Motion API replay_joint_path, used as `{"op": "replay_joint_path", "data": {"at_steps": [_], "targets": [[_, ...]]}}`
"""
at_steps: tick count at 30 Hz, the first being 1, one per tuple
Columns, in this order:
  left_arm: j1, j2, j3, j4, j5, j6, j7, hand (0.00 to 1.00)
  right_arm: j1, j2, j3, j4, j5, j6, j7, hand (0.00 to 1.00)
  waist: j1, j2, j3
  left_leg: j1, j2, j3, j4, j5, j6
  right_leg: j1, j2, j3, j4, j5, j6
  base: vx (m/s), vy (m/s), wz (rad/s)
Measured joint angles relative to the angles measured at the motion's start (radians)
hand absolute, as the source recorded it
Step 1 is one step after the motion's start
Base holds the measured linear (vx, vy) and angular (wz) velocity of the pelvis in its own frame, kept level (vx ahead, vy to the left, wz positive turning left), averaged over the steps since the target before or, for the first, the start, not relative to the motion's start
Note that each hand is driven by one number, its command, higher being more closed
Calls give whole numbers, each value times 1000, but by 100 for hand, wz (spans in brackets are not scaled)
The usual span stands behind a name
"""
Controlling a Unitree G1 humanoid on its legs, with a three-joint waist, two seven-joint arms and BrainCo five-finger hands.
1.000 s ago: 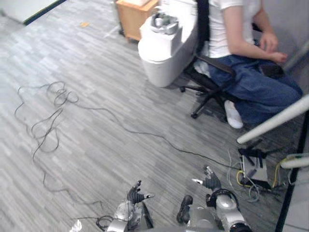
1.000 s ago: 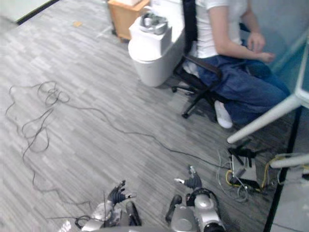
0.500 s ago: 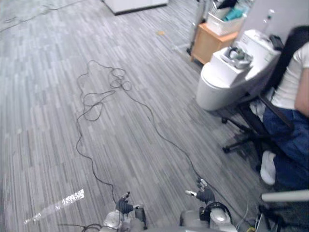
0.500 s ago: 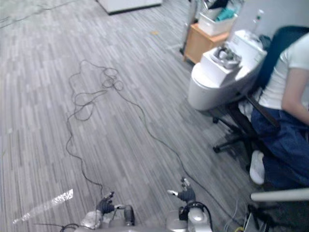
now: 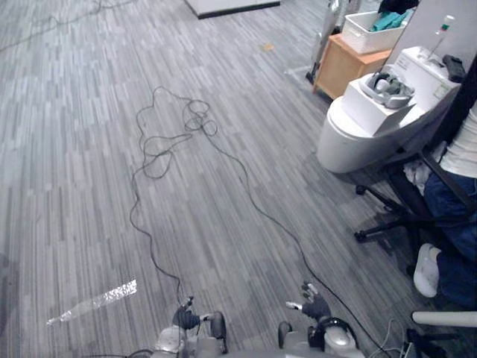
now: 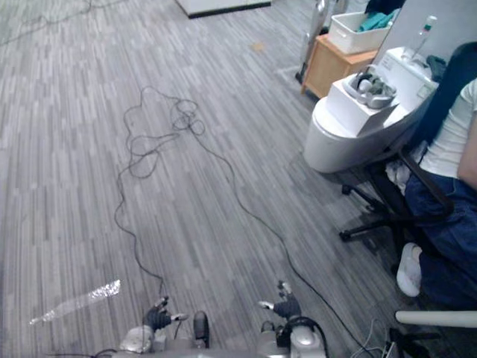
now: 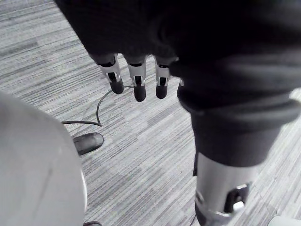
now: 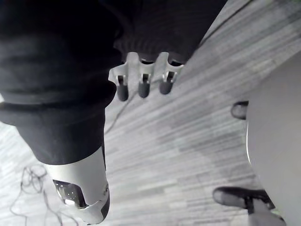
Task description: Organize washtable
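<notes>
left hand loose, uncurled | right hand loose, uncurled | both above carpet

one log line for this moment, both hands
left robot hand: open, holding nothing | right robot hand: open, holding nothing | white rounded wash unit: ahead right, untouched | person: seated beside it

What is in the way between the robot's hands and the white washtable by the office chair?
Nothing solid. Left hand and right hand hang open, well above the floor; a thin black cable lies across it toward the washtable. The office chair with a seated person stands beside it, just right of the path.
</notes>
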Motion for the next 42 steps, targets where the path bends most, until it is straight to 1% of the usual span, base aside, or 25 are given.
{"op": "replay_joint_path", "data": {"at_steps": [1, 2, 3, 6, 10, 12, 13, 14, 15, 17, 19, 22, 23, 25, 27, 28, 29, 30, 32, 33, 34, 35, 37, 39, 42], "targets": [[1, -7, 10, 4, -14, 1, 2, 0, -7, -4, 8, -12, -5, 0, 2, 0, -6, 18, 11, 20, 6, -7, 24, -28, 18, -83, -7, -13, 217, 15, 24, 115, 95, 1], [2, -17, 19, 7, -15, 2, 2, 0, -13, -10, 8, -26, -5, -3, 1, 0, -8, 39, 23, 46, 12, -16, 34, -47, 31, -122, -10, -30, 298, -11, -6, 140, 116, 10], [2, -21, 25, 7, -15, 2, 3, 0, -9, -14, 10, -31, -5, -3, 1, 0, -9, 40, 23, 57, 18, -19, 42, -60, 37, -132, -11, -39, 311, -37, -41, 189, 103, 16], [3, -19, 36, 11, -23, 1, 5, 0, -8, -21, 34, -45, -4, -4, 5, 0, -5, 44, 25, 74, 40, -41, 87, -122, 35, -241, -4, -101, 307, -67, -49, 239, 69, 23], [8, -20, 36, 15, -36, 2, 11, 0, -13, -36, 33, -71, -1, -4, 20, 0, -18, 48, 31, 125, 60, -97, 116, -187, -35, -353, -4, -90, 134, 11, -37, 379, -35, 44], [21, -22, 49, 18, -36, 0, 18, 0, -4, -38, 34, -95, 4, -5, 21, 0, -40, 46, 32, 157, 72, -143, 119, -220, -88, -368, -5, -66, 156, 30, -59, 545, -237, 98], [37, -21, 73, 15, -38, -2, 19, 0, 3, -36, 38, -104, 8, -5, 21, 0, -55, 35, 23, 167, 76, -169, 144, -240, -119, -372, -5, -86, 181, 60, -94, 517, -310, 96], [43, -15, 82, 8, -42, -3, 21, 0, 12, -32, 44, -103, 8, -5, 21, 0, -57, 17, 13, 158, 71, -176, 171, -248, -131, -373, -8, -92, 174, 98, -114, 536, -344, 99], [37, -18, 103, 7, -47, 0, 25, 0, 9, -34, 49, -95, 7, -4, 23, 0, -46, 20, 2, 123, 91, -168, 253, -270, -154, -375, 2, -104, 200, 129, -123, 533, -352, 53], [32, -55, 116, 2, -57, 0, 23, 0, -13, -58, 48, -91, 11, -4, 19, 0, -28, 74, 14, 16, 172, -90, 501, -241, -185, -320, 67, -129, 148, 94, -159, 512, -330, 2], [29, -70, 116, 0, -61, -3, 21, 0, -12, -69, 49, -70, 13, -3, 18, 0, -32, 95, 22, -15, 221, -15, 633, -241, -195, -234, 95, -151, 87, 93, -175, 454, -245, -13], [25, -77, 133, -9, -63, -15, 20, 0, -12, -77, 49, -44, 14, -2, 15, 0, -32, 91, 46, -38, 193, 99, 645, -293, -180, -61, 103, -149, -54, 89, -190, 427, -168, 9], [27, -83, 148, -21, -76, -19, 21, 0, -19, -78, 49, -24, 10, 1, 15, 0, -21, 86, 52, -76, 163, 131, 618, -315, -146, -7, 102, -148, -104, 85, -203, 270, -34, 12], [29, -86, 154, -33, -86, -21, 20, 0, -33, -81, 50, -6, -1, 1, 15, 0, 5, 95, 58, -161, 110, 164, 543, -322, -115, 58, 102, -151, -171, 67, -228, 215, 48, 11], [33, -109, 180, -63, -107, -26, 20, 0, -37, -81, 52, -3, -5, 2, 15, 0, 30, 115, 66, -239, 90, 185, 422, -265, -82, 107, 111, -162, -212, 58, -220, 186, 106, -4], [36, -125, 196, -70, -120, -33, 20, 0, -32, -78, 56, -3, -6, 2, 16, 0, 51, 137, 66, -269, 103, 193, 332, -200, -71, 140, 135, -154, -234, 46, -200, 269, 200, -35], [36, -131, 212, -72, -128, -39, 20, 0, -30, -79, 61, 0, -6, 4, 16, 0, 64, 136, 66, -264, 119, 196, 338, -135, -33, 160, 141, -139, -238, 37, -190, 330, 234, -48], [37, -130, 229, -72, -129, -41, 19, 0, -29, -69, 80, 0, -9, 5, 15, 0, 77, 124, 58, -241, 108, 208, 333, -99, 16, 185, 131, -121, -242, 22, -177, 417, 271, -41], [37, -121, 245, -79, -129, -40, 18, 0, -14, -50, 95, 3, -17, 5, 18, 0, 79, 76, 46, -224, 65, 223, 342, -120, 55, 203, 85, -121, -228, -10, -140, 372, 215, -13], [37, -120, 263, -79, -129, -38, 18, 0, -5, -45, 93, 17, -25, 8, 18, 0, 79, 57, 42, -207, 31, 218, 343, -144, 91, 200, 56, -121, -167, -25, -93, 423, 220, 7], [37, -120, 268, -72, -129, -33, 20, 0, -7, -44, 90, 15, -33, 12, 18, 0, 77, 58, 42, -171, 7, 209, 331, -157, 108, 153, 26, -120, -6, -50, -53, 430, 236, 14], [37, -120, 263, -66, -129, -29, 19, 0, -7, -48, 86, 11, -39, 11, 19, 0, 73, 59, 41, -146, -5, 198, 320, -162, 115, 122, 12, -118, 98, -54, -45, 495, 307, 48], [32, -83, 197, -45, -121, -7, 17, 0, -4, -48, 44, -7, -45, 6, 20, 0, 20, 46, 55, -16, -77, 73, 263, -178, 144, -31, -15, -62, 603, -35, 14, 520, 264, 146], [26, -74, 178, -29, -119, 3, 18, 0, 0, -52, 22, -7, -45, 8, 18, 0, 10, 42, 60, 63, -97, 11, 234, -188, 139, -85, -2, -68, 691, -77, -21, 400, 89, 141], [23, -83, 175, -24, -113, 7, 19, 0, 6, -59, 3, -20, -35, 9, 19, 0, 11, 50, 66, 201, -98, -65, 164, -202, 115, -223, 31, -99, 585, -135, -80, 550, 69, 91]]}}
